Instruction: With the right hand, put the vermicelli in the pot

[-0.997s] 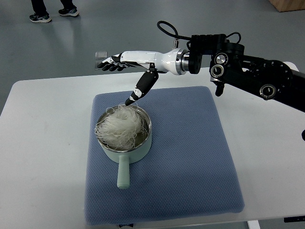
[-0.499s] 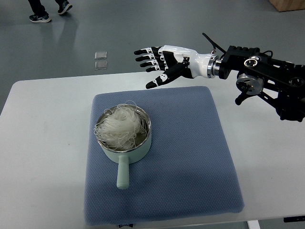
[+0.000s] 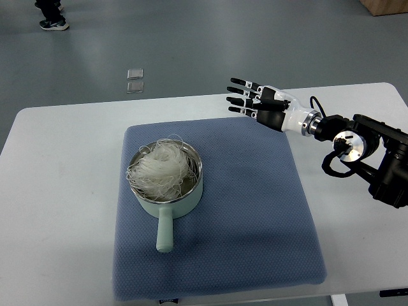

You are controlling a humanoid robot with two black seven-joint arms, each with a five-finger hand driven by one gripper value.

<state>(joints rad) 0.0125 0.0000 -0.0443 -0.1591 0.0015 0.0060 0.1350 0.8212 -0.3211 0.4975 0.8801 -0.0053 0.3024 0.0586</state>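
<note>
Mint green pot (image 3: 167, 191) in the middle of the blue mat (image 3: 255, 210), on the left half of it. Short handle (image 3: 164, 231) sticking out toward the near edge. Shiny metal inside. Full of noodles (image 3: 159, 169), a white tangled heap, all in the pot. A few thin strands hanging over the rim on the left and the far side. Mat lying flat on the white tabletop (image 3: 57, 191).

Right robot hand (image 3: 255, 103) up in the air over the far right corner of the mat, well apart from the pot. Arm (image 3: 363, 146) coming in from the right edge, black with round silver parts. White wrist, black fingers (image 3: 239, 97) with white bits. Fingers spread out and pointing left. Wide open, holding nothing, touching nothing. No noodles on it.

Grey floor (image 3: 255, 38) past the far edge of the tabletop. Two small clear squares (image 3: 134, 80) lying on the floor. A person's shoe (image 3: 52, 24) at the top left corner.
</note>
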